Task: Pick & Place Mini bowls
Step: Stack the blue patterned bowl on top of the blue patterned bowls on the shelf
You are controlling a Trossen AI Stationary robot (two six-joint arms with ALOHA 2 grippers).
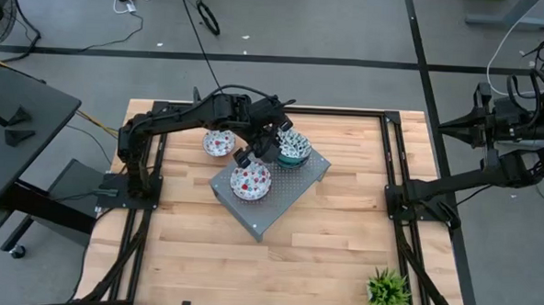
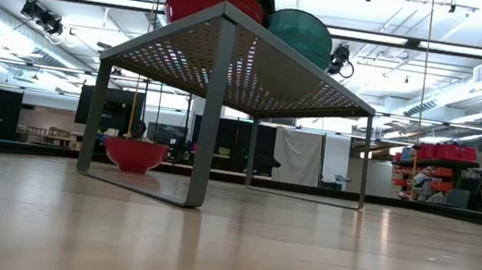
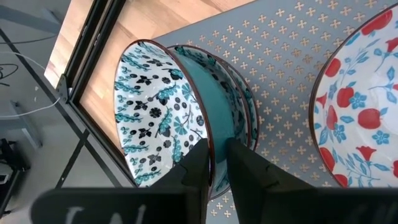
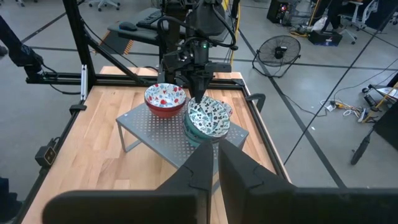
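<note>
A grey perforated stand (image 1: 298,186) sits mid-table. On it are a red-patterned mini bowl (image 1: 250,180) and a stack of teal-patterned mini bowls (image 4: 198,135). My left gripper (image 3: 216,149) is above the stack, shut on the top teal bowl (image 3: 158,106), which is tipped up on edge. Another red bowl (image 1: 219,143) rests on the table beside the stand, seen under it in the low view (image 2: 134,154). My right gripper (image 4: 216,163) is shut and empty, held high at the table's right edge. My left gripper pinches the top teal bowl's rim (image 3: 212,155), one finger (image 3: 198,163) inside the bowl and the other (image 3: 244,169) outside. The fingers slant down from the table's left. The bowl is tilted steeply, its inside facing right, its lower side in the teal bowls beneath (image 3: 244,99).
A small potted plant (image 1: 387,288) stands at the table's near right corner. Black frame rails (image 1: 395,176) run along the left and right sides. Bare wood lies open in front of the stand.
</note>
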